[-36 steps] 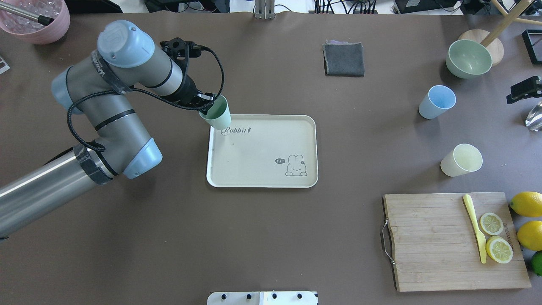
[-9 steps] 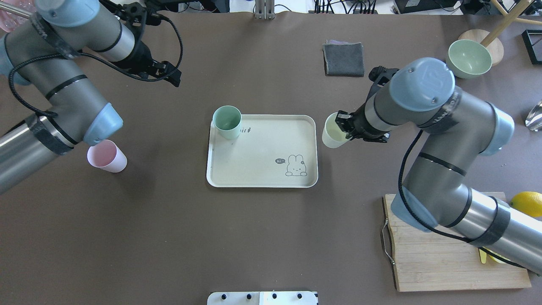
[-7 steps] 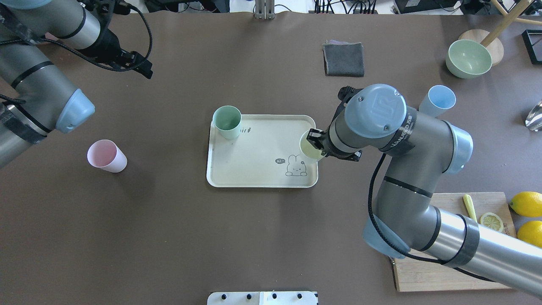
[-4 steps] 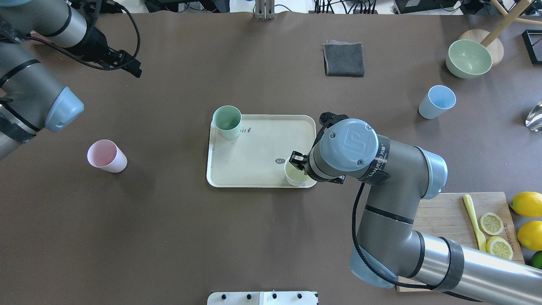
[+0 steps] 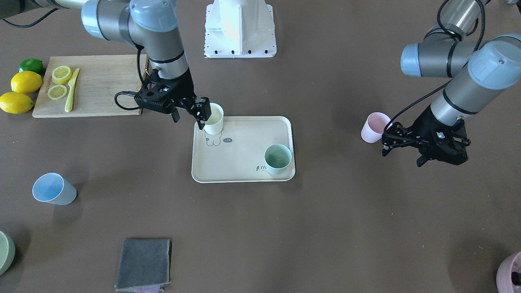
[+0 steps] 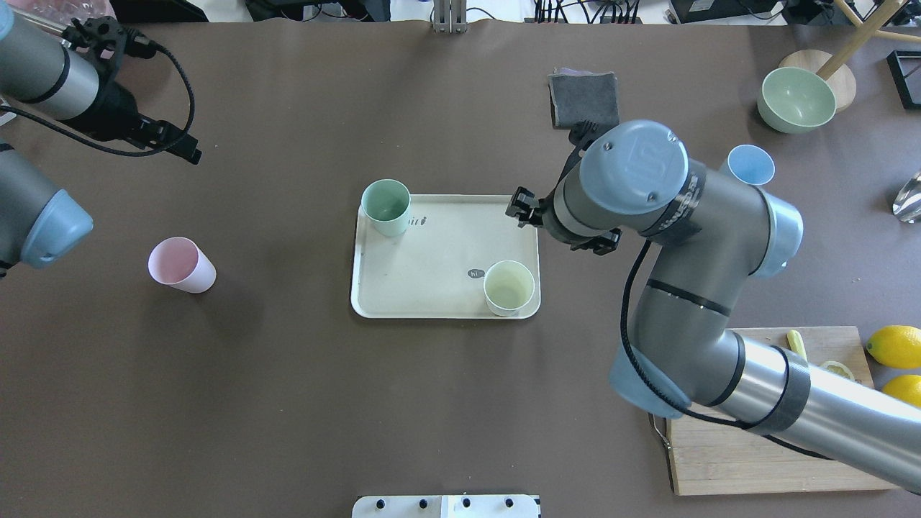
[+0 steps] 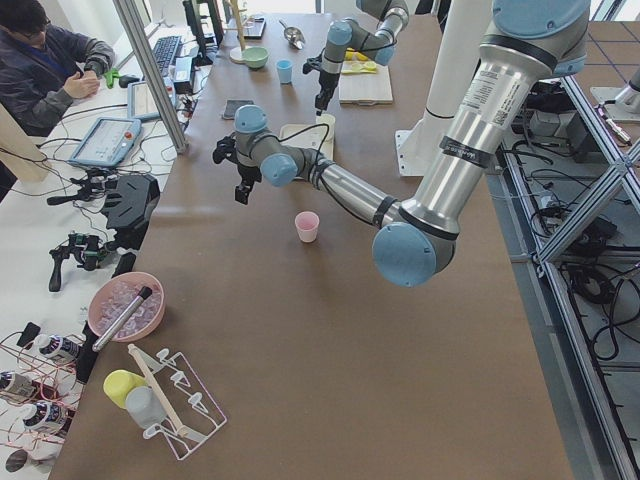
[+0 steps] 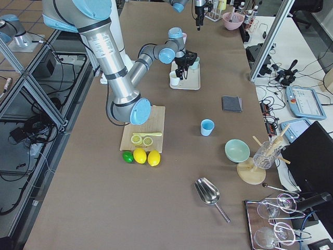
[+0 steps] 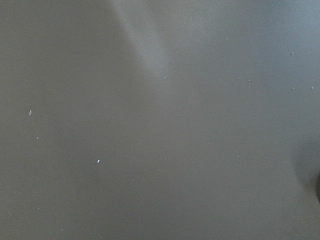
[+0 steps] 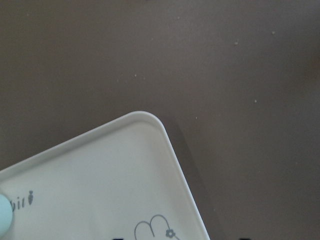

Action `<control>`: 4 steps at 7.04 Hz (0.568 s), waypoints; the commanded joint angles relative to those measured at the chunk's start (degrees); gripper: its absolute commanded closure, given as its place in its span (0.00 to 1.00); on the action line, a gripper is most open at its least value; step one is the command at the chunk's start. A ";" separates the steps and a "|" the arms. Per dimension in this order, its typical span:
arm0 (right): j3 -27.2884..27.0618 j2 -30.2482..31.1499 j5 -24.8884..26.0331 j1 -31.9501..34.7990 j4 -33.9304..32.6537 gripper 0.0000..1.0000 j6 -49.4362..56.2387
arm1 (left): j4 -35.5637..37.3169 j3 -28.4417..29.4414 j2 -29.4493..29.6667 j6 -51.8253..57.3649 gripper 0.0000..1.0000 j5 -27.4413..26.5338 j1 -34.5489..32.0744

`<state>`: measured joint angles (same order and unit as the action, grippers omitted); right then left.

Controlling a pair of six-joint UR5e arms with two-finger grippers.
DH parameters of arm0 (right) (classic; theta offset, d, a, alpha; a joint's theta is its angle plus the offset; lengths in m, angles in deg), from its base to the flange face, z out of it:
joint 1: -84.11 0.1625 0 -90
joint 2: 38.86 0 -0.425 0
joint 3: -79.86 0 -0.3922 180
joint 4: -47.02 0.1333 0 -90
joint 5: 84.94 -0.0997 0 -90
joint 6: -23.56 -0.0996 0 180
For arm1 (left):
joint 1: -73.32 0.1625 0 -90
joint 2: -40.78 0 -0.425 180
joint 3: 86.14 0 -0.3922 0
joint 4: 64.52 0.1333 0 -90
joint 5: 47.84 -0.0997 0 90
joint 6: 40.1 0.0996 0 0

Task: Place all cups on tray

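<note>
The cream tray (image 6: 432,266) lies mid-table. The mint green cup (image 6: 386,207) stands upright in its far left corner. The pale yellow cup (image 6: 509,288) stands upright in its near right corner, over the animal drawing. My right gripper (image 6: 536,216) is open and empty, raised over the tray's far right corner and apart from the yellow cup (image 5: 213,119). The pink cup (image 6: 181,265) stands on the table to the left. The light blue cup (image 6: 752,164) stands far right, partly hidden by my right arm. My left gripper (image 6: 176,144) is open and empty over the far left table.
A wooden cutting board (image 5: 93,87) with lemon slices and a yellow knife lies at the near right, lemons (image 5: 24,81) beside it. A green bowl (image 6: 795,99) and a grey cloth (image 6: 584,101) are at the back. A mauve pot (image 5: 511,272) is far left.
My right gripper carried the yellow cup onto the tray's near right corner, let go and drew back toward the far right corner. My left arm pulled away to the far left.
</note>
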<state>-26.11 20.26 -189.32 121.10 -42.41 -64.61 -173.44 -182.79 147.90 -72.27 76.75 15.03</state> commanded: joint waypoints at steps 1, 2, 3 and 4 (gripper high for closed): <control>0.23 3.43 -9.23 12.35 -0.22 0.00 14.00 | -0.59 -6.07 -8.90 -0.44 0.01 -0.23 2.55; 0.49 5.54 -12.48 17.63 -0.30 0.00 20.17 | -0.60 -7.66 -11.20 -0.70 0.01 -0.23 4.74; 0.50 8.26 -14.08 21.51 -0.22 0.00 27.80 | -0.68 -7.59 -11.92 -1.66 0.01 -0.67 6.85; 1.54 10.46 -14.97 24.94 0.04 0.00 34.14 | -1.90 -7.33 -11.93 -4.97 0.05 -5.11 10.44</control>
<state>-25.41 27.83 -202.52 141.29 -42.59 -38.83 -174.37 -190.02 136.66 -74.40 75.14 21.77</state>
